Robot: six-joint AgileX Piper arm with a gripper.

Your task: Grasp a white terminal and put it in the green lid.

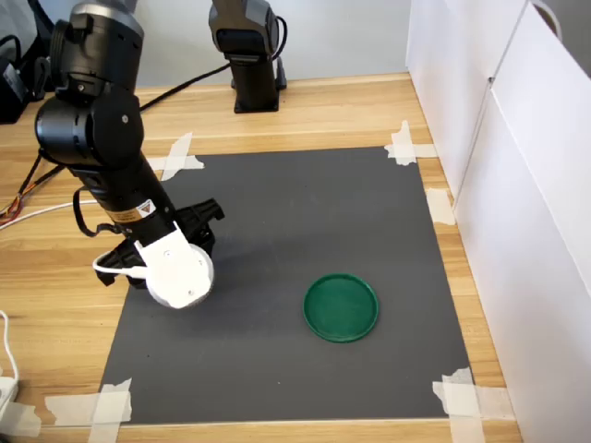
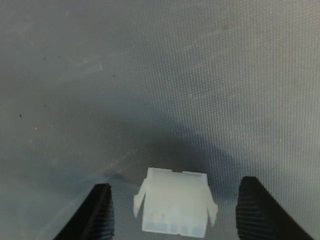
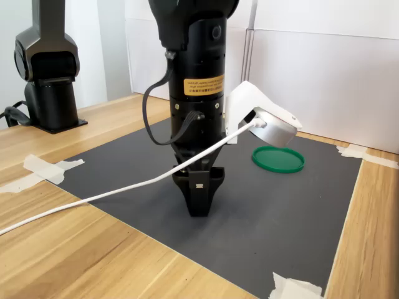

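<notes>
**Terminal between the open fingers, lid well apart**

Here the gripper (image 2: 174,212) stands down on the dark mat (image 1: 305,212), and in the wrist view its two black ribbed fingers (image 2: 100,212) stand spread, one on each side of the white terminal (image 2: 175,209). A clear strip of mat shows between the terminal and each finger, so the pincer is open wider than the piece and has hold of nothing. The terminal lies flat on the mat, a small pale block with little tabs at its sides and a row of slots along one face.

In the first exterior view the arm (image 1: 102,138) leans over the mat's edge at about 9 o'clock, with a white camera housing (image 1: 175,269) on its wrist hiding the terminal. The green lid (image 1: 342,306) lies flat on the mat toward 5 o'clock, well apart from the gripper and with nothing in it.

In the second exterior view the gripper (image 3: 198,202) points straight down with its tip on or just above the mat, and the green lid sits behind it at about 2 o'clock. A yellow label (image 3: 203,85) with black print wraps the arm's lower link; its writing is too small to read. A white cable (image 3: 112,193) runs from the wrist camera across the wooden table (image 3: 75,249). White tape (image 1: 102,404) holds the mat's corners.
</notes>
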